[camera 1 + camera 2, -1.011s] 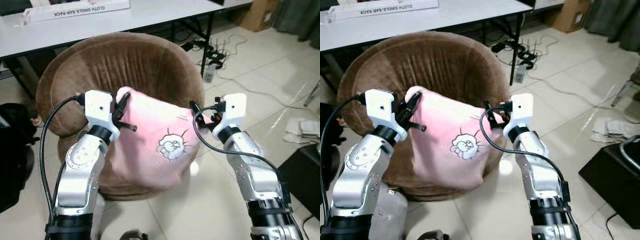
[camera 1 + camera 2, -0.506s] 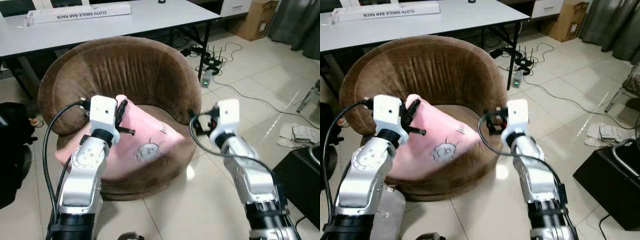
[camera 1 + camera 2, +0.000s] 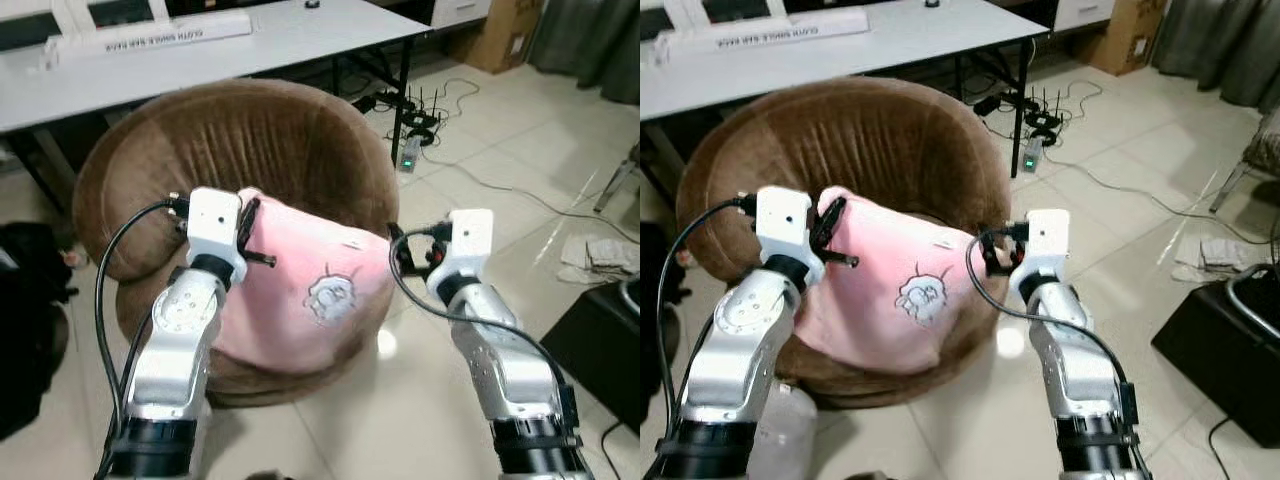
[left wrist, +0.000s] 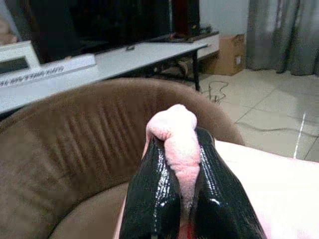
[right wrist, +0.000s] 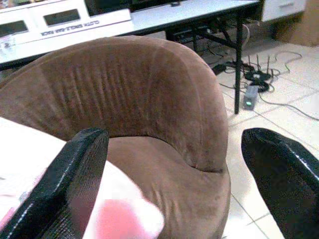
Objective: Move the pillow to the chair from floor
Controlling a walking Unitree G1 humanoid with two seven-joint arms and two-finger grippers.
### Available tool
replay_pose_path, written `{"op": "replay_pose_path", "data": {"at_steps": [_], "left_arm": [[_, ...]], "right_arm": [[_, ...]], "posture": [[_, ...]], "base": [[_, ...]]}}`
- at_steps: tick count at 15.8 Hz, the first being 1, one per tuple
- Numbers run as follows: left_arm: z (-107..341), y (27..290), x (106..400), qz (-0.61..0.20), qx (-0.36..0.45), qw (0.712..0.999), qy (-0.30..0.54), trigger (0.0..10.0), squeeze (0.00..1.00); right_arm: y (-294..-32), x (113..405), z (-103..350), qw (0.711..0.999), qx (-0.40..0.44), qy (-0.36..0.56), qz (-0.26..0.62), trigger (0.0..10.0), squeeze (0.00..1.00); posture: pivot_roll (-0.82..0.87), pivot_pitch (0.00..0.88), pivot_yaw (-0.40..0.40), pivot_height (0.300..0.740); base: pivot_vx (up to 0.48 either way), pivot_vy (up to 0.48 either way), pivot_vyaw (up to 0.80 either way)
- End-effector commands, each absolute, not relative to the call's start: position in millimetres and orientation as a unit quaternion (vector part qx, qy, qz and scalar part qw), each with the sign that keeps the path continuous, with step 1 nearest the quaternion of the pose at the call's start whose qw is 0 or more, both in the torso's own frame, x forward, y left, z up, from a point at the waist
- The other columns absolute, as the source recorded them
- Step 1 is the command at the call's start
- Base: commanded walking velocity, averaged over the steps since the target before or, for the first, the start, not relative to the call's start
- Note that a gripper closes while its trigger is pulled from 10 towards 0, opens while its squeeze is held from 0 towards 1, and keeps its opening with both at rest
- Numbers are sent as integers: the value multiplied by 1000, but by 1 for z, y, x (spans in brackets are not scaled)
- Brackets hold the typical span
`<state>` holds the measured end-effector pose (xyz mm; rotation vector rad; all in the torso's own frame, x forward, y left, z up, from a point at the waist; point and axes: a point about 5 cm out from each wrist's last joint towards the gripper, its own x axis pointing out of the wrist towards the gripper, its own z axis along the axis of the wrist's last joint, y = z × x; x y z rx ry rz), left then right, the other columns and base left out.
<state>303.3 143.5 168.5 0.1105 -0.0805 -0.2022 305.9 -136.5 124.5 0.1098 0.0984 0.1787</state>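
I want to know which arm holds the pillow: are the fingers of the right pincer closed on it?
No, the right pincer stands wide open beside the pillow, while the left pincer pinches its corner.

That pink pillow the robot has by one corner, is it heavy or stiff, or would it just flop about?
Probably floppy: the pink pillow sags over the brown chair and its corner bunches up between the left gripper jaws. It is likely light, since one pinched corner holds that end up. The right gripper is open beside it, so it may droop or swing if lifted.
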Motion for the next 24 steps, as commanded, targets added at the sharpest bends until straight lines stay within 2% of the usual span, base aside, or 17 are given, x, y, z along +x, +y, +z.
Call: {"op": "replay_pose_path", "data": {"at_steps": [1,6,15,21,24], "left_arm": [[184,139,306,-113,58,989,-77,10000,0],[185,137,307,-120,58,988,-79,10000,0],[186,144,306,-100,63,989,-84,10000,0],[185,142,307,-103,67,989,-82,10000,0],[176,137,306,-133,80,986,-60,10000,0]], "right_arm": [[-139,306,130,994,61,38,82,10000,0],[-137,306,133,995,35,26,93,10000,0],[-126,311,136,991,30,20,128,10000,0],[-131,312,132,992,42,31,113,10000,0],[-131,310,130,992,42,36,112,10000,0]], "posture": [[19,0,111,740],[22,0,109,740],[50,0,71,740],[46,0,77,740],[46,0,79,740]], "base": [[371,0,0],[420,0,0],[448,0,759],[444,0,0],[105,0,0]]}}
